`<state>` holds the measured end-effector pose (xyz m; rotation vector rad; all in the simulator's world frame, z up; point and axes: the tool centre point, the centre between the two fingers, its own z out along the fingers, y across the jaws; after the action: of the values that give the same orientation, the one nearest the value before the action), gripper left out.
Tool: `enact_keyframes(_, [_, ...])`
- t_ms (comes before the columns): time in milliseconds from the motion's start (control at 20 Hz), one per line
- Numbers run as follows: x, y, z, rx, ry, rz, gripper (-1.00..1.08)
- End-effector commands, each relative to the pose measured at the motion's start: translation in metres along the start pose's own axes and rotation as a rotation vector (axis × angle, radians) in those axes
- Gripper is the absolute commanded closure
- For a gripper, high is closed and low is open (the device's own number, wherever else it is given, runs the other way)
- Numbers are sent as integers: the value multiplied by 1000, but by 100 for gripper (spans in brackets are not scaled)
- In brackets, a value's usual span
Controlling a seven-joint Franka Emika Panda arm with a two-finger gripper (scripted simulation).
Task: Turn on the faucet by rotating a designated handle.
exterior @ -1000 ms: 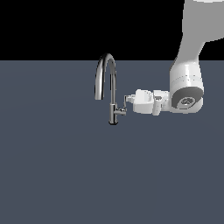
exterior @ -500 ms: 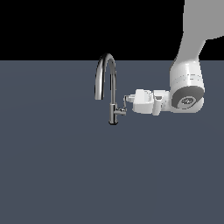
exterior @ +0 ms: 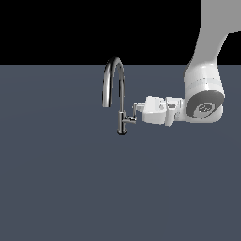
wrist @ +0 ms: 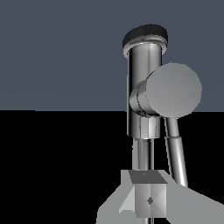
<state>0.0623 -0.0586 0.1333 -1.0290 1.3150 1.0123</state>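
Since 1 second ago I see my gripper (exterior: 135, 109) edge closer to the faucet (exterior: 118, 96); its handle (exterior: 133, 113) sits at the jaws, whose grip I cannot tell.

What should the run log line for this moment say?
phase: at handle | gripper: beside handle, state unclear | faucet: upright | contact: cannot tell

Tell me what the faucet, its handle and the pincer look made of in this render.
Faucet: polished chrome-like metal, judging by the bright streaks along the arched spout; its base reads dark and matte. Handle: the same metallic grey, duller, with the stem's flat end cap looking satin. Pincer: smooth white plastic-like shell with soft shading and no sharp reflections. All are simulator shading, so these are guesses.
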Motion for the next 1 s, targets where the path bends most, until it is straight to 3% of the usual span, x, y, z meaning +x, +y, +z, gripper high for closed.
enact_keyframes(0, [-4,9,0,-6,-4,1,108])
enact_keyframes(300, [-4,16,5,-7,-3,0,108])
enact_keyframes(950, [19,65,0,-6,-4,1,108])
